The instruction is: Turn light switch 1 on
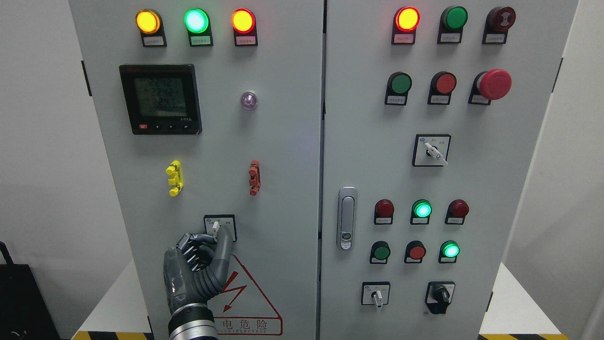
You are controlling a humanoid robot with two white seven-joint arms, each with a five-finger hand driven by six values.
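The light switch is a small rotary selector with a white lever in a black-framed plate, low on the left door of the grey cabinet. My left hand comes up from the bottom edge and is at the switch. Its fingers are curled around the lever: one finger lies against its right side, the others are bunched at its left. The lever's tip shows above the fingers, pointing up and slightly left. The lower part of the switch plate is hidden by the hand. The right hand is not in view.
Above the switch are a yellow clip, a red clip, a digital meter and three lit lamps. A red warning triangle is below. The right door carries a handle, push buttons, lamps, selector switches and an emergency stop.
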